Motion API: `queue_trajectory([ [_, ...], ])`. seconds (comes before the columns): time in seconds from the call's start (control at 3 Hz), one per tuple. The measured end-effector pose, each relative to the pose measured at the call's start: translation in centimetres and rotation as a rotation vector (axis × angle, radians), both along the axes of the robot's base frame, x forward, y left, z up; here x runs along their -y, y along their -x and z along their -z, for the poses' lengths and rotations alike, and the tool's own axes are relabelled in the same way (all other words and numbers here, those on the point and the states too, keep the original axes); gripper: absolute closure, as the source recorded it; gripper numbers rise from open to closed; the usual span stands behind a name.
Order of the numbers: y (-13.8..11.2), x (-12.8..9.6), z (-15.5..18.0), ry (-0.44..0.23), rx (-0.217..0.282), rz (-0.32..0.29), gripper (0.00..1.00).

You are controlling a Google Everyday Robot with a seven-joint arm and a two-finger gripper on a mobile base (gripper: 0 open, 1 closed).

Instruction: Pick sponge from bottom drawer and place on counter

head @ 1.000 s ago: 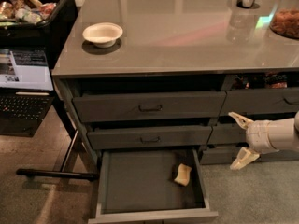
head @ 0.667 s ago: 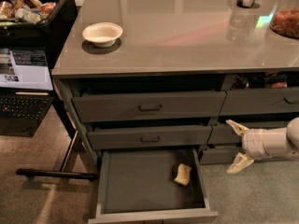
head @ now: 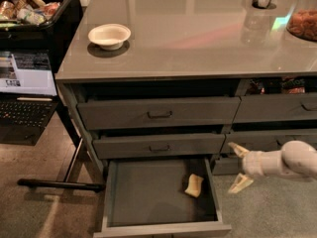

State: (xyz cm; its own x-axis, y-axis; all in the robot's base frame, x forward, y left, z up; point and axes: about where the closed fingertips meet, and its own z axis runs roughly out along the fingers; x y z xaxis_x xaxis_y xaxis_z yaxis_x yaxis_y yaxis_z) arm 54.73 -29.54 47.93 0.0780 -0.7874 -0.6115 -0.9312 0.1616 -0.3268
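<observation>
While the cream two-finger gripper hangs spread wide and empty, we see the small pale yellow soft sponge just to its left and slightly lower, on the floor of the open wide dark grey bottom drawer. Risks, we judge: a sideways reach clips the drawer wall between them, or a shallow pinch drops the sponge short of the glossy grey-taupe counter above.

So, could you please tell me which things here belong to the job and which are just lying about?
Job: sponge in open bottom drawer; counter; gripper, open, right of the drawer.
Lying about: bowl, laptop, snack bin, jar.
</observation>
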Motion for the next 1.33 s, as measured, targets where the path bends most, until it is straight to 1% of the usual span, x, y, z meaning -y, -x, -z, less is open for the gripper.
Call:
queue_trajectory([
  [0.33,-0.2,-1.2,5.0,0.043,-0.056,0.009,0.00],
  [0.67,-0.2,-1.2,5.0,0.043,-0.056,0.009,0.00],
  [1.0,-0.3,-1.6,6.0,0.029,-0.058,-0.012,0.00],
  [1.33,-1.6,-3.6,10.6,-0.013,-0.095,-0.043,0.00],
])
